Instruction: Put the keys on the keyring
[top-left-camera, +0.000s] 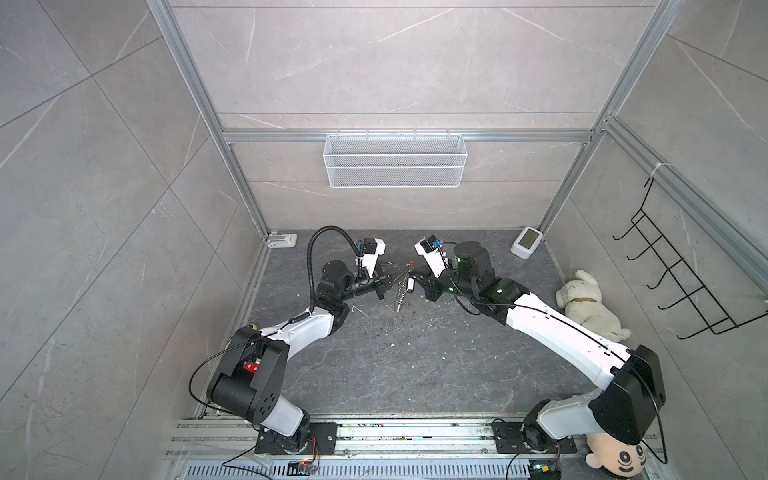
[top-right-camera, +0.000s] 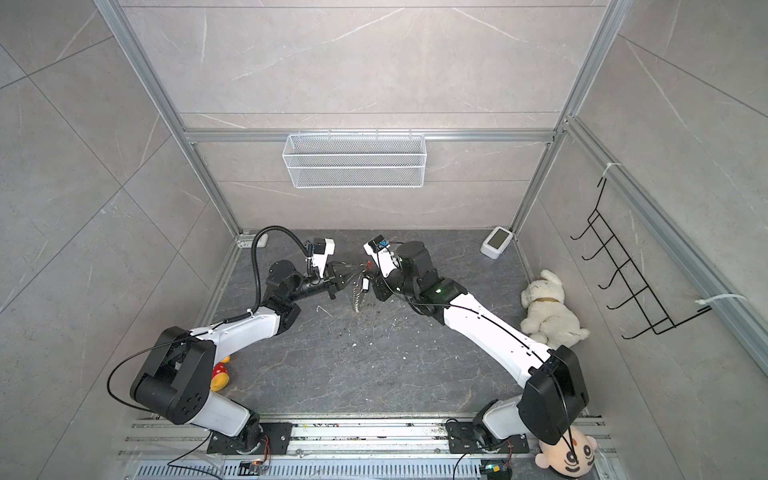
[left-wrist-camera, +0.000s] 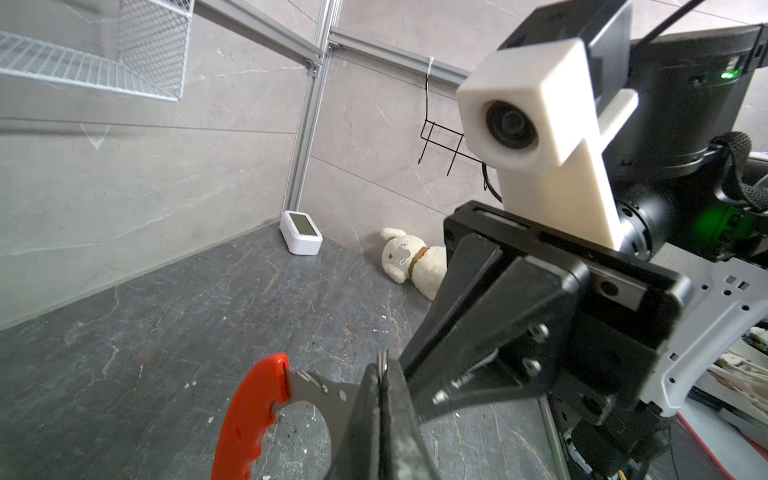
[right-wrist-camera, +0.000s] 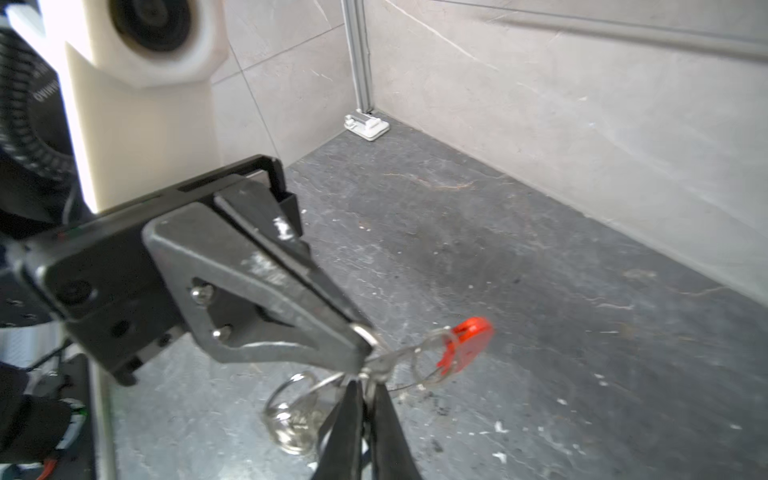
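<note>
In both top views the two grippers meet in the air over the back middle of the table. My left gripper (top-left-camera: 391, 275) (left-wrist-camera: 383, 370) is shut on the thin metal edge of the keyring (top-left-camera: 401, 297), which has a curved red plastic bar (left-wrist-camera: 249, 415) (right-wrist-camera: 467, 340). Its silver pieces (right-wrist-camera: 291, 419) hang below. My right gripper (top-left-camera: 418, 283) (right-wrist-camera: 365, 388) faces it, its fingers nearly together on the small black-and-white key (top-left-camera: 410, 284) (top-right-camera: 365, 284). The key's little ring sits at the fingertips against the keyring wire. Most of the key is hidden between the fingers in the right wrist view.
A white mesh basket (top-left-camera: 395, 160) hangs on the back wall. A white device (top-left-camera: 527, 242) stands at the back right and a plush dog (top-left-camera: 590, 303) lies by the right wall under a black hook rack (top-left-camera: 681, 282). A doll head (top-left-camera: 619, 457) lies front right.
</note>
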